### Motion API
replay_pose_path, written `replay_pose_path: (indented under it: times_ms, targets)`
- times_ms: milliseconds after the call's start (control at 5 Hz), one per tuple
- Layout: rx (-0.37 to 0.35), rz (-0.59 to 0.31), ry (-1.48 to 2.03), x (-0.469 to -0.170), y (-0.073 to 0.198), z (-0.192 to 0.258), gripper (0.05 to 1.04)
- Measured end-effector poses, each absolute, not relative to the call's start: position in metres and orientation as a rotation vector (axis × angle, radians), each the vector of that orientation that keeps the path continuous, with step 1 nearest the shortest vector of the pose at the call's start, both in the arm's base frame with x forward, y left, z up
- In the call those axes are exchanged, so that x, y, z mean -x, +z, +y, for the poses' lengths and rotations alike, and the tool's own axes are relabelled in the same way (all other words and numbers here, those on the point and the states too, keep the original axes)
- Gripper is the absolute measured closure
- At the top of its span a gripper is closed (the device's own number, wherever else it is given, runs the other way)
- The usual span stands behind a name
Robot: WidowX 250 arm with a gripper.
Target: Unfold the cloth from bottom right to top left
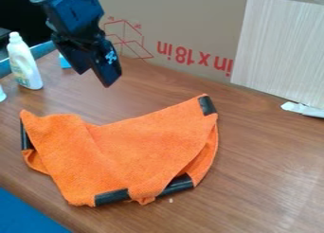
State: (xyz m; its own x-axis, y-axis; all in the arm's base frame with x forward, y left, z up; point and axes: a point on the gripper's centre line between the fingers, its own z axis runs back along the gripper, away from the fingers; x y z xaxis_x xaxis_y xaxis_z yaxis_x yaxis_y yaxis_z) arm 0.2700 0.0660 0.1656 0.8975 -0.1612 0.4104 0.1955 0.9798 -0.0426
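Note:
The black gripper [94, 79] hangs at the upper left, above the table behind the cloth. Its two fingertips stand apart, with nothing between them, and it does not touch the cloth. The orange cloth [136, 149] lies folded and crumpled on the wooden table, left of centre. Black strips show at its upper right corner, its left edge and along its lower edge. A loose point of fabric hangs over the lower edge between two dark strips. Another layer shows beneath along the right side.
A white bottle [24, 62] stands at the far left, near a small blue object [64, 61]. A cardboard panel [184, 19] with red print rises behind the table [265, 175]. A pale wood-grain board [278, 47] leans at the upper right, with a white piece [302, 109] at its foot.

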Motion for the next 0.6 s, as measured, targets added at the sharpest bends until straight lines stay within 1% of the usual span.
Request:
replay_pose_path:
  times_ms: [200, 400, 600]
  targets:
    - [0.09, -0.4, -0.185, -0.268, 0.159, 0.065, 0.084]
    - [0.047, -0.379, -0.256, -0.247, 0.14, 0.053, 0.084]
    - [-0.008, -0.375, -0.354, -0.23, 0.131, 0.041, 0.084]
